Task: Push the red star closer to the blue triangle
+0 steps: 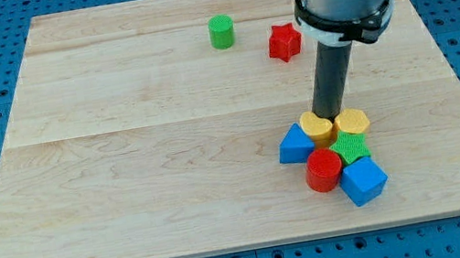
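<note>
The red star (pixel 285 41) lies near the view's top, right of centre. The blue triangle (pixel 295 145) sits at the left edge of a cluster in the lower right of the board. My tip (pixel 330 116) stands at the top of that cluster, touching or just behind the two yellow blocks, and well below the red star. The tip is right of and slightly above the blue triangle.
The cluster holds a yellow block (pixel 316 124), a second yellow block (pixel 353 121), a green star (pixel 349 145), a red cylinder (pixel 323 171) and a blue cube (pixel 363 180). A green cylinder (pixel 221 31) stands left of the red star. The wooden board (pixel 124 164) lies on a blue pegboard.
</note>
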